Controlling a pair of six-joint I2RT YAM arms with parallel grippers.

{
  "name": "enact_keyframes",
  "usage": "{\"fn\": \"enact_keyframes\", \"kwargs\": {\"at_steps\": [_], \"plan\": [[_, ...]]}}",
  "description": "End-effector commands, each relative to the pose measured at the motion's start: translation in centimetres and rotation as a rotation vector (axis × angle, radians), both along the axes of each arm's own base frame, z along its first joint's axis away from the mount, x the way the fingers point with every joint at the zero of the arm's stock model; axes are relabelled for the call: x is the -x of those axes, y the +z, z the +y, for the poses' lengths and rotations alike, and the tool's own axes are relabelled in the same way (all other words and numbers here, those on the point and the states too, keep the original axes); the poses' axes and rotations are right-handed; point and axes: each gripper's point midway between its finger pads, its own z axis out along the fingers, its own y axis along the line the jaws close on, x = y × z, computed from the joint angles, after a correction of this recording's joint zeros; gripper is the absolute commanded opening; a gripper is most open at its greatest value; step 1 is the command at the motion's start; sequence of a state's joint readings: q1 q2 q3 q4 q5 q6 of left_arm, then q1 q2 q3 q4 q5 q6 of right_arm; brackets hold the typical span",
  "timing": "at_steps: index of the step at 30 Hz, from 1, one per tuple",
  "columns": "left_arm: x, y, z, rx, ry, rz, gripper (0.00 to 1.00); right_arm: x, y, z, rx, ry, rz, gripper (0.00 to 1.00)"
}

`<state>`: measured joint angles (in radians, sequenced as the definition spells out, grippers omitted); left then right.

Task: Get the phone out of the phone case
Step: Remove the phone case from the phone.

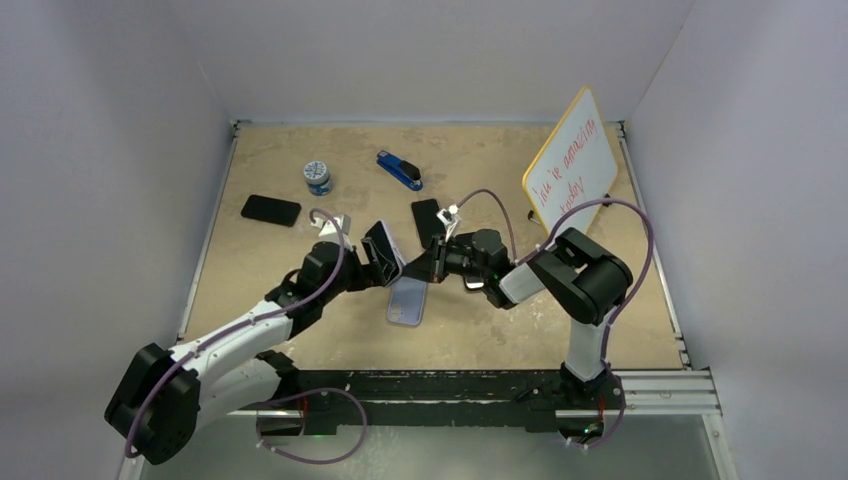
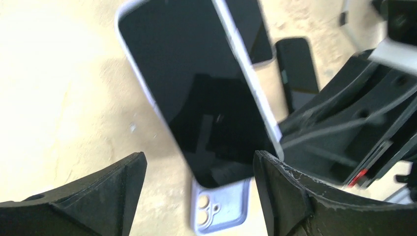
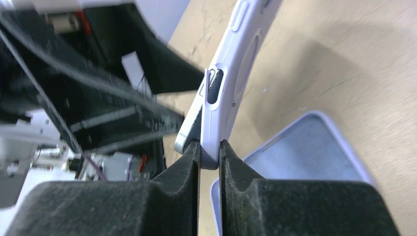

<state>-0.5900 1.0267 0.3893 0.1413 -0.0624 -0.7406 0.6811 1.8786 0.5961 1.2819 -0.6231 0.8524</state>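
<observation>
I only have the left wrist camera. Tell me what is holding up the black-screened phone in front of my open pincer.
Observer: The right pincer is shut on one edge of the phone and holds it tilted above the table.
Operator: Describe the lavender case in full; I only see its camera end.
Observer: The lavender case lies flat on the table between the two arms, on the near side of the raised phone, with nothing gripping it.
</observation>
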Motion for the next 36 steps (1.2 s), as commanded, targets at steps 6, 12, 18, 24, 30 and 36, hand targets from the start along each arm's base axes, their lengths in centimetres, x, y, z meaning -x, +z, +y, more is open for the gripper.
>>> {"fn": "enact_keyframes", "kwargs": {"at_steps": [6, 12, 18, 24, 30, 36], "plan": [[3.1, -2.9, 1.8, -0.169, -0.033, 0.164, 0.84, -4.8, 3.8, 1.7, -0.107, -0.146, -0.065, 0.0], [2.0, -0.9, 1.8, -0.254, -0.035, 0.081, 0.84, -5.3, 2.1, 1.7, -0.031, -0.172, -0.007, 0.0], [0.5, 0.2, 1.0, -0.374, -0.014, -0.013, 0.84, -5.4, 0.7, 1.7, 0.016, -0.182, 0.067, 0.0], [-1.1, 0.3, -0.4, -0.475, -0.022, -0.093, 0.78, -5.1, 0.3, 1.8, 0.039, -0.173, 0.12, 0.0], [-2.1, 0.7, -1.4, -0.54, -0.02, -0.158, 0.71, -4.9, 0.3, 1.8, 0.049, -0.168, 0.131, 0.0], [-2.9, 1.3, -1.9, -0.591, -0.027, -0.22, 0.62, -4.7, 0.6, 1.8, 0.043, -0.156, 0.13, 0.0]]}}
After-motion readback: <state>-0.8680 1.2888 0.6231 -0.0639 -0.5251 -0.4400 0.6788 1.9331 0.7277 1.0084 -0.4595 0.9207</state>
